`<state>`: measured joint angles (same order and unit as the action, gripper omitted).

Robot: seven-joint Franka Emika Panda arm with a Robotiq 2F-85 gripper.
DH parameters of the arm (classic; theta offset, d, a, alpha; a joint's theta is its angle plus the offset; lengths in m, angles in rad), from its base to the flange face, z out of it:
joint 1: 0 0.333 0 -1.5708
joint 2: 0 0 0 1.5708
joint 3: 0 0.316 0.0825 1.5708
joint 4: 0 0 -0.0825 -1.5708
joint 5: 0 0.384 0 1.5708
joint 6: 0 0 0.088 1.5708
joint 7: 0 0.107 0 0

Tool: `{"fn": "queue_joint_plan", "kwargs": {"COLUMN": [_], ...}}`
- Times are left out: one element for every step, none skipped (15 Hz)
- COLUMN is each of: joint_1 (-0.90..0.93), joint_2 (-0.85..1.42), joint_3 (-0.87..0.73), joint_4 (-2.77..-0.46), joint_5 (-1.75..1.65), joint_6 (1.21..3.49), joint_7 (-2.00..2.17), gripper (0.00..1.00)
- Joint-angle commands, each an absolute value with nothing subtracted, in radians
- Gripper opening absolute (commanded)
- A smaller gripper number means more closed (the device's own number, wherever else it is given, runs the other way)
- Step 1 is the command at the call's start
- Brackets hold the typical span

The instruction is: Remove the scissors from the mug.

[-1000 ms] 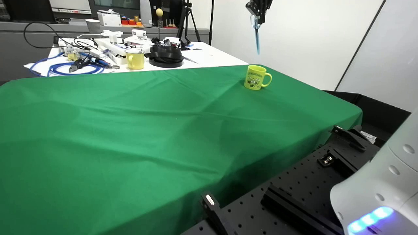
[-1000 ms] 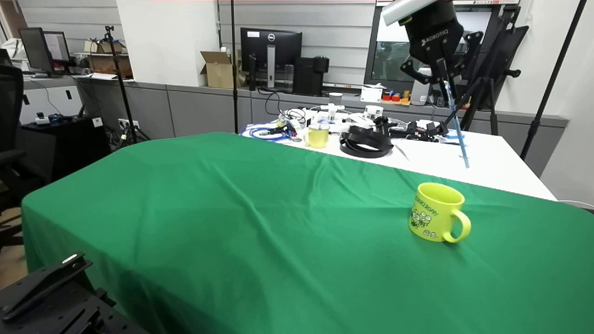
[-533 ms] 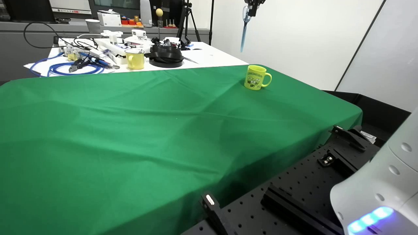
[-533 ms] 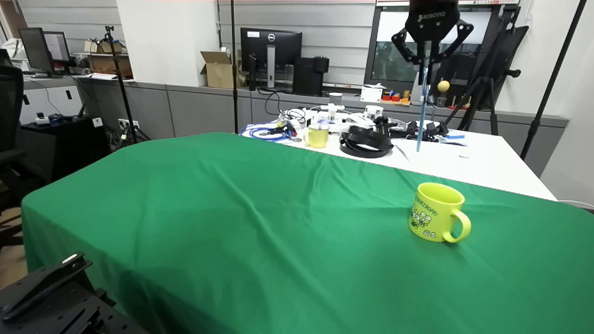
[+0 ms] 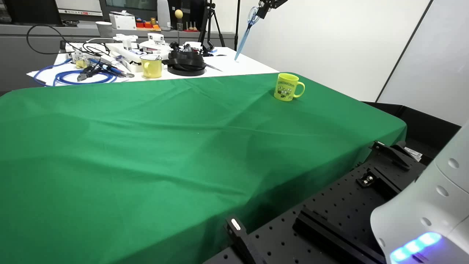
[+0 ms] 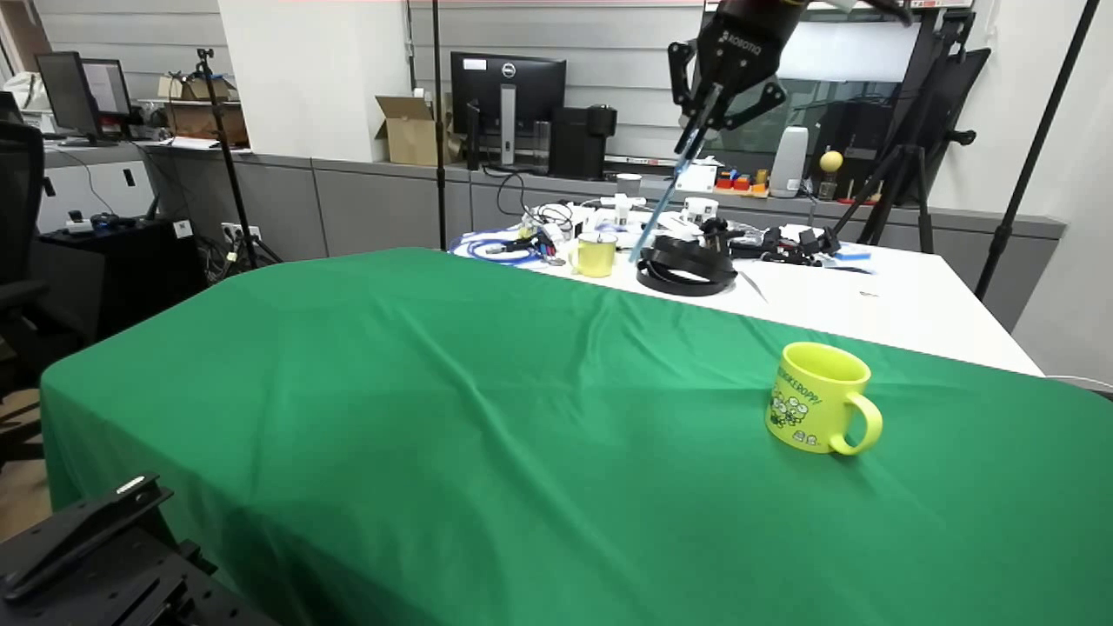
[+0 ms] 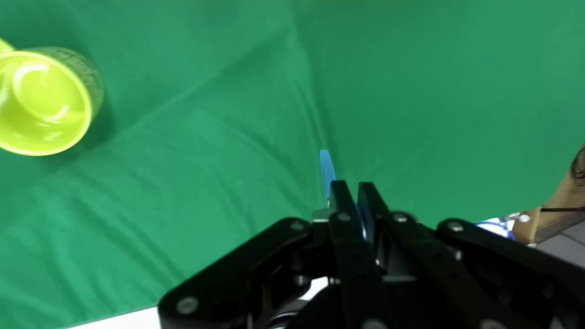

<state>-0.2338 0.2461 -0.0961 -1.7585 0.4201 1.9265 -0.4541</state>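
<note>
Our black jointed fingers [image 7: 342,201] clench slim light-blue scissors [image 5: 243,41] by the handle end, slanting tip-down in mid-air, likely so the blades clear the upright, glossy yellow-green loop-handled mug [image 6: 813,402] near the far edge of the green-clothed counter [image 6: 522,443].

Pale-yellow cup [image 5: 152,68] positioned on white counter [image 6: 922,291], between blue cable [image 5: 61,76] and black band [image 5: 187,66]; green cloth [image 6: 469,452] spread in front.

A grey ledge [image 6: 374,209] (monitor [image 6: 487,96] atop) lines the wall [image 6: 296,78].
</note>
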Motion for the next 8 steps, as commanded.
{"fn": "queue_joint_plan", "kwargs": {"joint_1": [-0.261,-0.263,-0.265,-0.267,-0.27,-0.268,-0.268,-0.268], "joint_2": [0.312,0.33,0.347,0.364,0.382,0.396,0.412,0.43], "joint_3": [-0.071,-0.067,-0.064,-0.061,-0.057,-0.055,-0.054,-0.052], "joint_4": [-1.691,-1.684,-1.675,-1.669,-1.659,-1.659,-1.656,-1.656], "joint_5": [0.517,0.531,0.541,0.547,0.549,0.546,0.546,0.543], "joint_6": [1.745,1.691,1.635,1.581,1.526,1.487,1.45,1.42], "joint_7": [-0.516,-0.526,-0.533,-0.54,-0.546,-0.544,-0.549,-0.56], "gripper": [0.02,0.02,0.02,0.02,0.02,0.02,0.02,0.02]}}
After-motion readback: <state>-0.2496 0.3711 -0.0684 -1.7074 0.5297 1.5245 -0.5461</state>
